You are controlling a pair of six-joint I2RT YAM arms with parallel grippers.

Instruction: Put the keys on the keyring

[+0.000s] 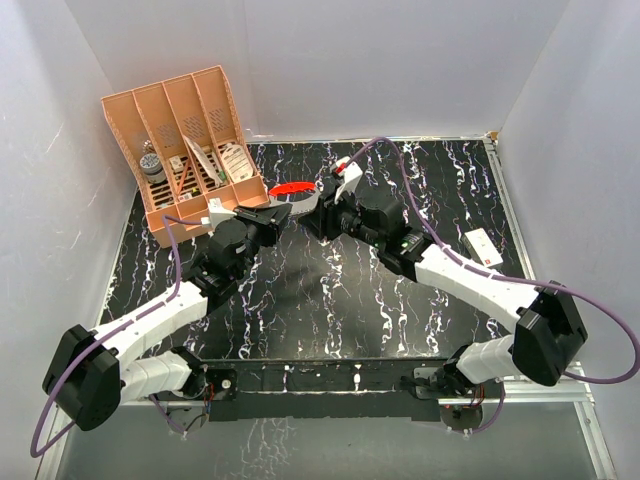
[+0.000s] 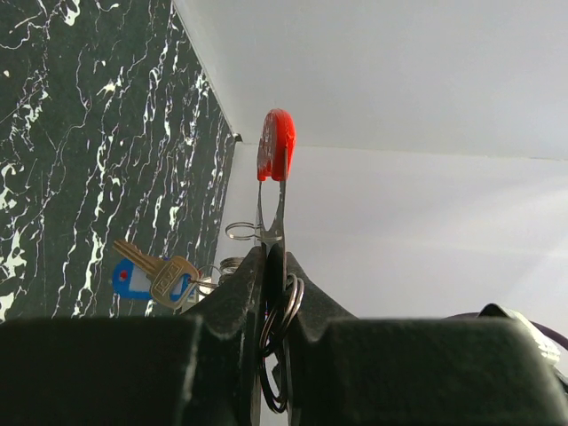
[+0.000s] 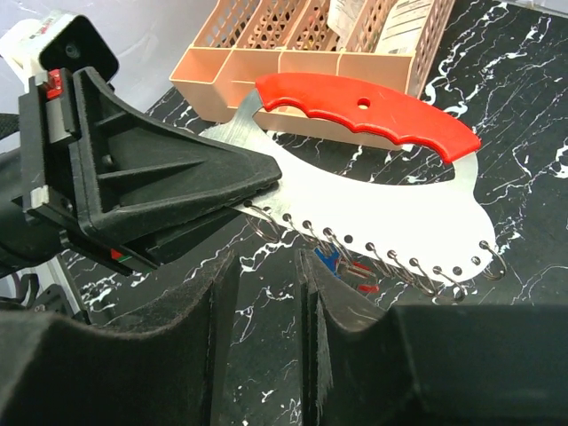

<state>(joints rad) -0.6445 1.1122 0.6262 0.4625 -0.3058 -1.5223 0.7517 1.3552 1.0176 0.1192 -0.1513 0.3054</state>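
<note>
Starting nearest you, your right gripper hangs just below the keyring, jaws partly apart and gripping nothing I can see. Past its fingers, under the keyring's row of small wire loops, the blue-headed key and red-headed key hang hooked on, well above the marbled table. Your left gripper is clamped on the keyring's end, holding it up. Behind the keyring stands the peach organizer.
</note>
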